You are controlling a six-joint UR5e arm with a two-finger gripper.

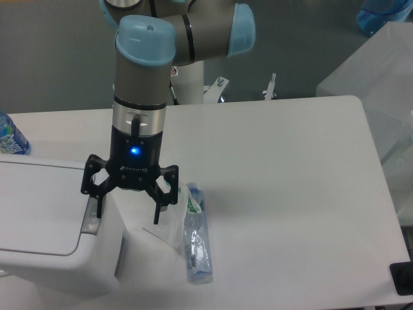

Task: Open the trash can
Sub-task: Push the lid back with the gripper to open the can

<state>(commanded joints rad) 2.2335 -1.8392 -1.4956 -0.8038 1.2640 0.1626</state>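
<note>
**One bin, two bottles**

The trash can [45, 219] fills the near left corner, lid flat and shut, long side running left to right. One bottle [197, 239] lies just right of it; another [10, 135] stands behind. My gripper [127, 210] hangs spread open over its right edge, one finger [100, 203] by the grey latch [90, 216].

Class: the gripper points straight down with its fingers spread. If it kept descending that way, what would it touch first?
Probably the trash can: the gripper hangs open over its right edge, one finger above the grey latch. Depth is uncertain.
</note>
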